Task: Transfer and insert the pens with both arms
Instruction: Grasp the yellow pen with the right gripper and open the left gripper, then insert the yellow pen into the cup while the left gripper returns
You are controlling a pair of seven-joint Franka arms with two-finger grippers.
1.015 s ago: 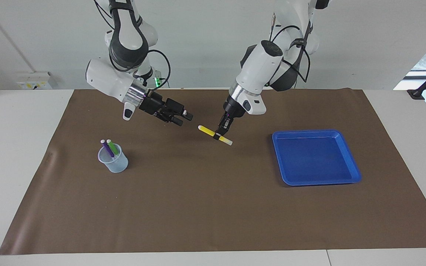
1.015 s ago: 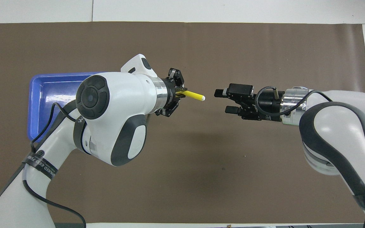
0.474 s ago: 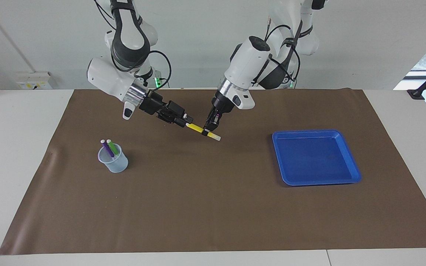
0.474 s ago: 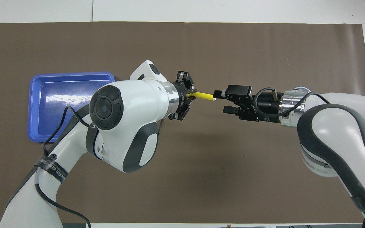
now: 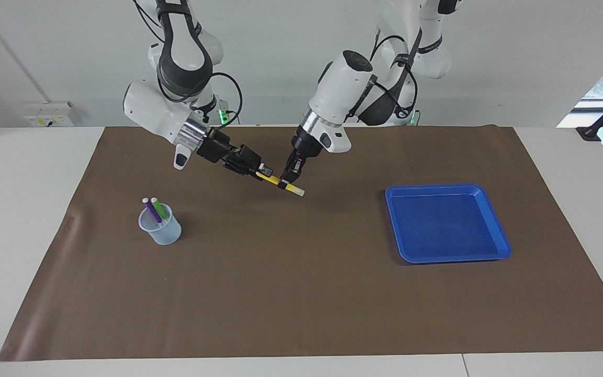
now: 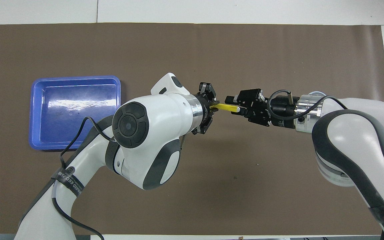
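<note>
My left gripper (image 5: pixel 287 183) is shut on the yellow pen (image 5: pixel 295 189) and holds it level in the air over the mat's middle. It also shows in the overhead view (image 6: pixel 213 106), with the pen (image 6: pixel 225 107) pointing toward my right gripper (image 6: pixel 233 106). My right gripper (image 5: pixel 264 172) is open, and its fingers stand on either side of the pen's capped end. The purple pen (image 5: pixel 149 208) and the green pen (image 5: pixel 159 207) stand in a clear cup (image 5: pixel 161 230) toward the right arm's end of the table.
An empty blue tray (image 5: pixel 445 222) lies on the brown mat toward the left arm's end; it also shows in the overhead view (image 6: pixel 75 110). In the overhead view the right arm covers the cup.
My left gripper has carried the yellow pen toward the right gripper. The pen's capped end, apart from the right gripper before, now lies between its fingers.
</note>
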